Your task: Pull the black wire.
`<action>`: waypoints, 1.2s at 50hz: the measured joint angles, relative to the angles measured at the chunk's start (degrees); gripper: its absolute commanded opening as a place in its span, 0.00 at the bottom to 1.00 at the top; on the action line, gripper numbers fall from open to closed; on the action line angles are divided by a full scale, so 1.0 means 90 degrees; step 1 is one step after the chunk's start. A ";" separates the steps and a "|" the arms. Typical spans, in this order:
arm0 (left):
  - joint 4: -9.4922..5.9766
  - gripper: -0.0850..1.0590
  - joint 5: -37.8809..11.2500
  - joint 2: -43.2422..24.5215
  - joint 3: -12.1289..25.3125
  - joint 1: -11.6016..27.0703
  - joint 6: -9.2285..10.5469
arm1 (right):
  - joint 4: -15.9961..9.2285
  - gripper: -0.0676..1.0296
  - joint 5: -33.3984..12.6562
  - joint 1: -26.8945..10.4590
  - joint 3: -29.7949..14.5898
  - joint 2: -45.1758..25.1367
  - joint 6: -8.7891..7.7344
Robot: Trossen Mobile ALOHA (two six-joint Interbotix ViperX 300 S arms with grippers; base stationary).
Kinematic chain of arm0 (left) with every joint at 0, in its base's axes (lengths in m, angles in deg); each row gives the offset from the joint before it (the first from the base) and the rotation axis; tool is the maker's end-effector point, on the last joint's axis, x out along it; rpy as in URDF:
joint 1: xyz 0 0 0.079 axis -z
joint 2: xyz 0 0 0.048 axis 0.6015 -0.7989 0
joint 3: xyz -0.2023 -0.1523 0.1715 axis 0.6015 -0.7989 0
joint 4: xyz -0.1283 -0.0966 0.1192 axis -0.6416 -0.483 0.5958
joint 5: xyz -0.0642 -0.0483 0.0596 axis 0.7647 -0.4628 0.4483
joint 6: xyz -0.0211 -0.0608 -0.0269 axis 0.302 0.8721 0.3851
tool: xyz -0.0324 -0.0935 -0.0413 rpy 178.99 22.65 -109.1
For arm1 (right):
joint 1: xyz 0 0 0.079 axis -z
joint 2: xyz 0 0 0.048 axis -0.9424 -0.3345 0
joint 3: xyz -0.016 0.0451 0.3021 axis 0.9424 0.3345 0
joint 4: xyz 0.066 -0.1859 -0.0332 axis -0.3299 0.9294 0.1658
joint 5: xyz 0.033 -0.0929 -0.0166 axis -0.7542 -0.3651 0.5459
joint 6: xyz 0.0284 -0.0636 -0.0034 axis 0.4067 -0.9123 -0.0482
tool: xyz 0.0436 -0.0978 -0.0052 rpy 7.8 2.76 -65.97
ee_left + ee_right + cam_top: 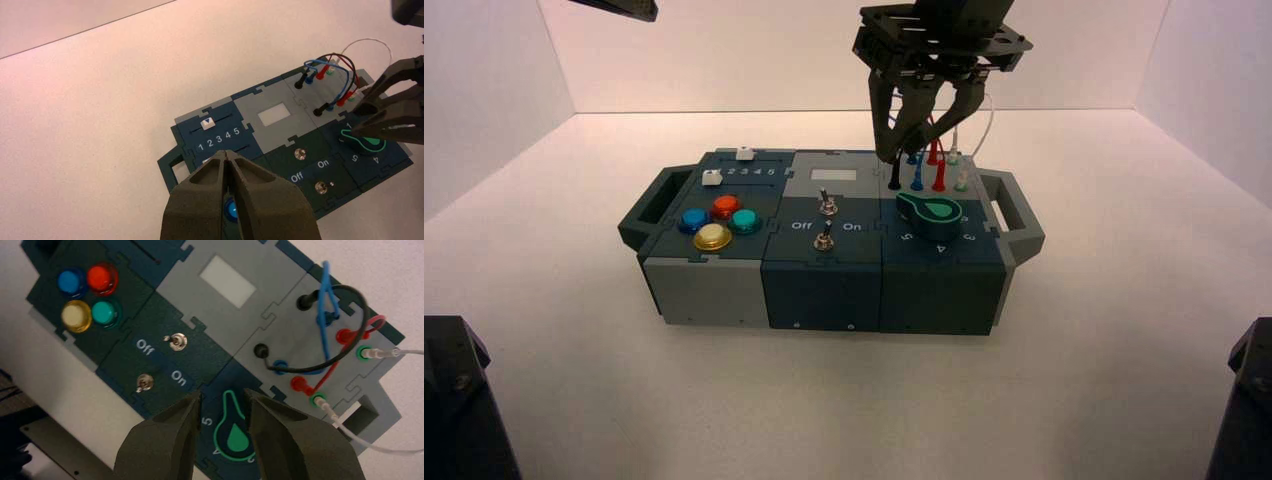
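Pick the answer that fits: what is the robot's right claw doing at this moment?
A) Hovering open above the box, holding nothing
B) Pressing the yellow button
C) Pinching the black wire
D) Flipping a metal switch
A: the right gripper hangs over the box with its fingers apart and nothing between them, and both black plugs sit in their sockets.

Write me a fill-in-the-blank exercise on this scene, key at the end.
The looping black jumper wire has both plugs in ____ on the box.
The open right gripper hovers over the green-outlined round ____.
The knob's neighbouring switch panel reads Off and ____.
Four round buttons are blue, red, green and ____.

Key: sockets; knob; On; yellow
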 measured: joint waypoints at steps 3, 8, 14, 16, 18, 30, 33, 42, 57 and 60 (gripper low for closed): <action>0.0000 0.05 0.0000 0.0010 0.0000 0.0000 0.0000 | 0.0029 0.48 0.0020 0.0049 -0.0010 -0.0020 0.0000; 0.0000 0.05 0.0000 0.0010 0.0000 0.0000 0.0000 | 0.0059 0.48 0.0039 0.0127 -0.0029 -0.0068 0.0000; 0.0000 0.05 0.0000 0.0010 0.0000 0.0000 0.0000 | 0.0078 0.48 0.0059 0.0195 -0.0049 -0.0176 0.0000; 0.0000 0.05 0.0000 0.0010 0.0000 0.0000 0.0000 | 0.0088 0.48 0.0068 0.0195 -0.0059 -0.0225 0.0000; 0.0010 0.05 0.0000 0.0010 0.0000 0.0000 -0.0010 | 0.0088 0.48 0.0078 0.0195 -0.0068 -0.0254 0.0000; 0.0000 0.05 0.0000 0.0010 -0.0010 0.0000 -0.0010 | 0.0098 0.48 0.0156 0.0205 -0.0176 -0.0596 0.0000; 0.0010 0.05 0.0000 0.0010 0.0000 0.0000 -0.0010 | 0.0107 0.48 0.0176 0.0205 -0.0225 -0.0654 -0.0010; 0.0000 0.05 0.0000 0.0010 0.0000 0.0000 -0.0010 | 0.0156 0.48 0.0205 0.0195 -0.0332 -0.0811 -0.0010; 0.0010 0.05 0.0000 0.0010 0.0020 0.0000 -0.0010 | 0.0195 0.40 0.0205 0.0205 -0.0479 -0.1133 0.0000; 0.0010 0.05 0.0000 0.0010 0.0020 0.0000 -0.0010 | 0.0205 0.30 0.0205 0.0234 -0.0498 -0.1201 -0.0010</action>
